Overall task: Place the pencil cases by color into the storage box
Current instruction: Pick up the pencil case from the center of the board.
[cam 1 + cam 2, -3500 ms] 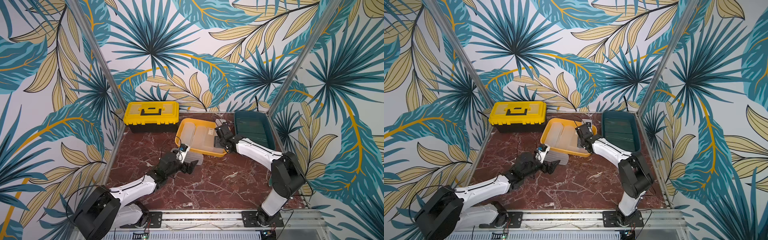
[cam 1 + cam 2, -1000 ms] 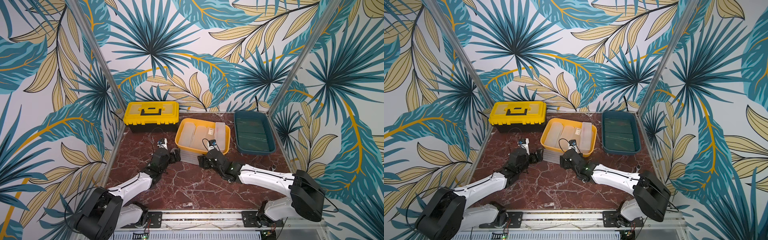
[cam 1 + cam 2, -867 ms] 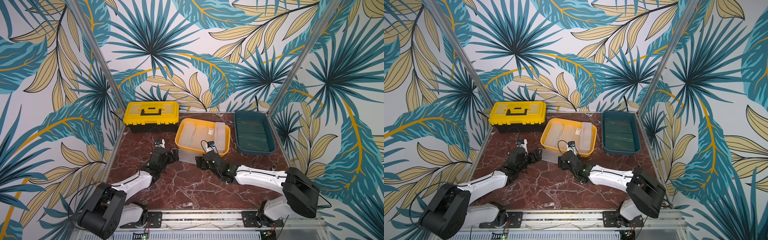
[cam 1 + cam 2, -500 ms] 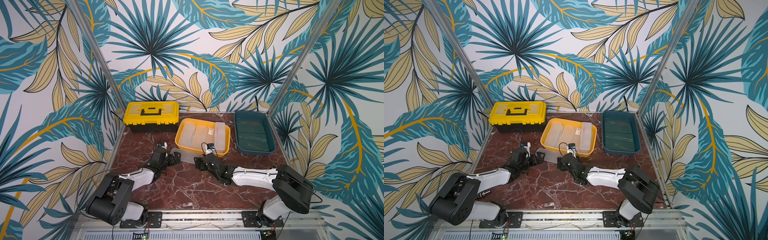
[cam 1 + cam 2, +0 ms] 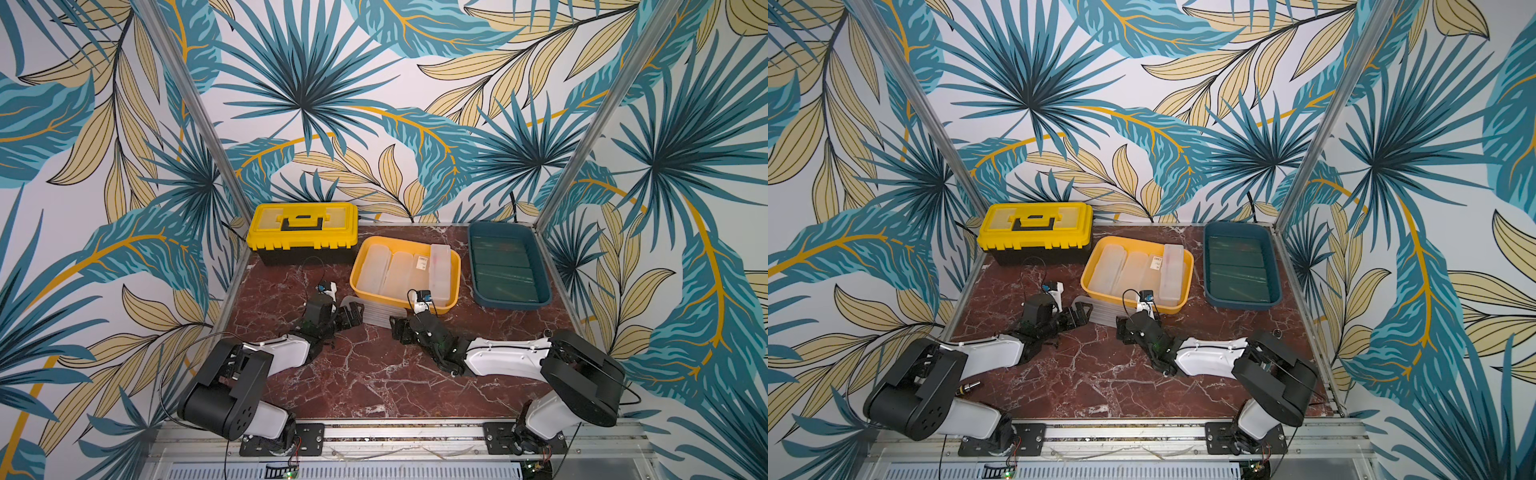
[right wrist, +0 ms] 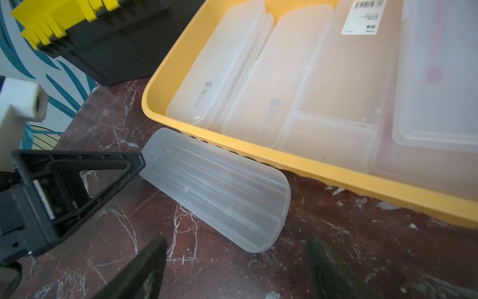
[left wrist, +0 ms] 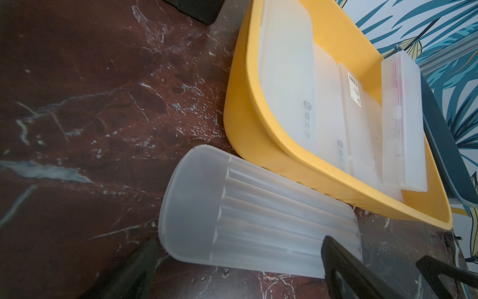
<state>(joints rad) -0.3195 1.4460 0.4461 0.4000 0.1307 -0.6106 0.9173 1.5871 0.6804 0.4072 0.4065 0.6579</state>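
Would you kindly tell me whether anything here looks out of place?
Yes: one frosted pencil case lies on the table against the yellow bin's outer wall, while the other frosted cases sit inside it.

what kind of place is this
Probably a staged robot test cell, not a home: left arm and right arm bolted to a metal rail, leaf-print panels walling a marble-look tabletop, a yellow sorting tray.
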